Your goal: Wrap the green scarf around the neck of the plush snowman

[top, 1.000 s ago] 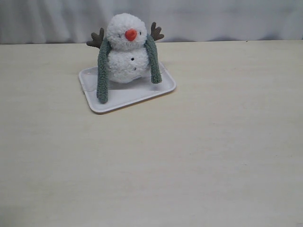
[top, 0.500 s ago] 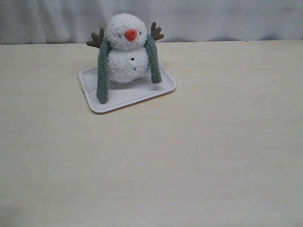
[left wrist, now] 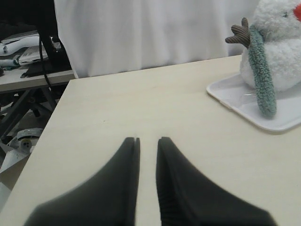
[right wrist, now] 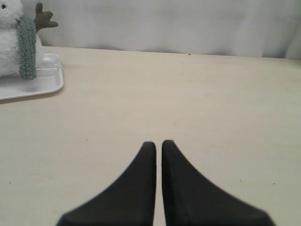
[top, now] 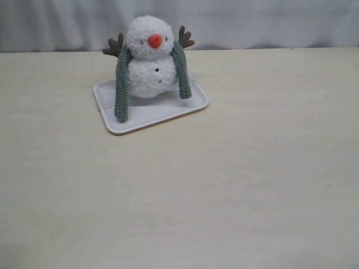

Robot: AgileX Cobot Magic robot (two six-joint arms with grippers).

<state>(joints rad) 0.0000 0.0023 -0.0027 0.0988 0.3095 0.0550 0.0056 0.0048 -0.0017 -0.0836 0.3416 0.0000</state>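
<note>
The worktop (top: pixel 224 185) is smooth, and that is probably where the biggest risk lies: a pull on the fabric could drag the light white tray (top: pixel 147 111) across it or tip it up at one edge. The plush snowman (top: pixel 147 61) is soft and top-heavy, so a tug from one side only would likely topple it off the tray. The green scarf (top: pixel 122 89) is only draped behind the snowman's neck (top: pixel 147 58), with its two ends hanging loose down the front and not crossed, so a pull on one end with the other left free could strip it right off. The tray holds the snowman upright at its back half, and the longer scarf end rests on the tray floor on the left pincer's side. I see nothing else in it. All of this sits well ahead of both pincers and apart from them, seemingly nearer the left one. The left pincer (left wrist: pixel 148 140) and the right pincer (right wrist: pixel 158 142) are both narrow, jaws almost together and holding nothing, over bare worktop.
</note>
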